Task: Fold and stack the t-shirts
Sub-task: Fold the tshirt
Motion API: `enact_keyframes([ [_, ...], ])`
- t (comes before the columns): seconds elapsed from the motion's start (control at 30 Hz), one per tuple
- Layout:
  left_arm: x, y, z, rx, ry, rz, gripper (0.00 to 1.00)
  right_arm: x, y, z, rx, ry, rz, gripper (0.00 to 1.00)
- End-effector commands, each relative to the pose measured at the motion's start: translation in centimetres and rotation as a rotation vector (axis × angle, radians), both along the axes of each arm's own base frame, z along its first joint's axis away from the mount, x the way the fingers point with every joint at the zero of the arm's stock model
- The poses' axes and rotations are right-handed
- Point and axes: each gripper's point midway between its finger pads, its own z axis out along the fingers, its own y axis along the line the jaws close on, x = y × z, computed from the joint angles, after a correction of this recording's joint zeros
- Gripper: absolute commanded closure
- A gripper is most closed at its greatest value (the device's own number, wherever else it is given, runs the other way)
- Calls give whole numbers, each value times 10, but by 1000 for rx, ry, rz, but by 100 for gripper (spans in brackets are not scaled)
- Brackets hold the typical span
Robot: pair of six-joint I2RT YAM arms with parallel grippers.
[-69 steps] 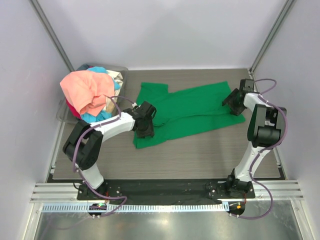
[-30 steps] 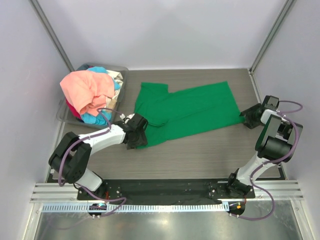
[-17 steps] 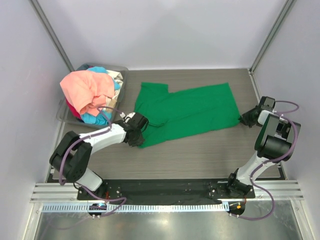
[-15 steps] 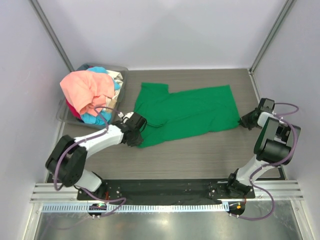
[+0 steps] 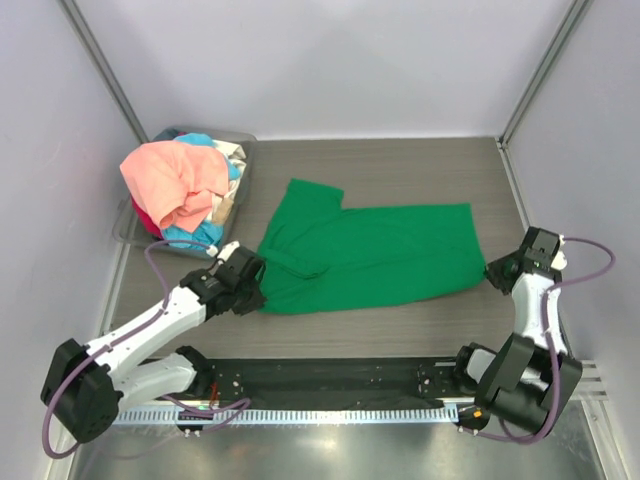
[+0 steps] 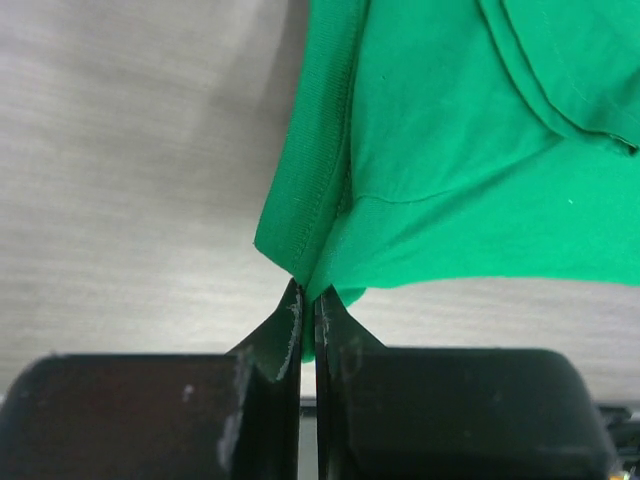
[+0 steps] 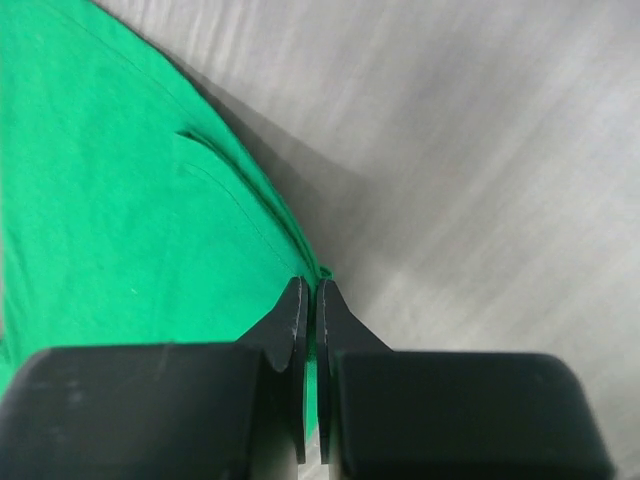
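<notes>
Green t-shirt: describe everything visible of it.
The green t-shirt is bright, soft cloth with stitched hems. It is spread nearly flat across the wooden table, rumpled and folded over at its left end. The left gripper is shut on its near-left corner, the right gripper on its right corner. It lies beside, not touching, the bin heaped with other shirts.

A grey bin [image 5: 244, 145] sits far left on the table [image 5: 420, 165]; the table looks wooden. White walls [image 5: 350, 60] stand around.
</notes>
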Motion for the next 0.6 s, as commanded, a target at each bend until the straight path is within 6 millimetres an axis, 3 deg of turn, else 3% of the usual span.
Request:
enact_keyframes([
  [0.0, -20, 4, -1, -25, 48, 17, 98, -30, -6, 4, -53, 33, -78, 87],
  [0.07, -27, 4, -3, -32, 62, 12, 91, -34, -1, 7, -50, 5, -83, 67],
  [0.1, -31, 6, 0, -35, 64, 9, 84, -34, -1, 9, -42, -4, -93, 35],
  [0.13, -34, 5, 1, -40, 75, 1, 75, -34, 0, 12, -37, -3, -98, 26],
  [0.17, -34, 5, 8, -45, 66, -5, 60, -32, 2, 14, -26, -12, -92, 19],
  [0.23, -34, 7, 18, -41, 49, -15, 48, -24, 5, 25, -12, -48, -68, 18],
  [0.27, -29, 4, 33, -49, 22, -23, 39, -23, 2, 30, -27, -54, -74, 17],
  [0.37, -10, 6, 50, 31, -21, -55, 36, -15, -5, 52, -65, -99, -70, 16],
  [0.4, 6, 1, 71, 40, -78, -79, 36, -10, -2, 57, -53, -121, -53, 17],
  [0.43, 18, 2, 68, 103, -68, -79, 36, -2, -1, 63, -49, -157, -39, 18],
  [0.47, 34, 3, 78, 146, -110, -69, 37, 4, 2, 69, -40, -186, -18, 20],
  [0.5, 53, -3, 99, 148, -170, -61, 38, 11, 10, 73, -22, -208, 22, 21],
  [0.53, 70, -4, 95, 196, -161, -78, 38, 16, 12, 73, -17, -207, 41, 21],
  [0.57, 89, -13, 103, 171, -206, -85, 38, 20, 13, 79, -33, -215, 63, 21],
])
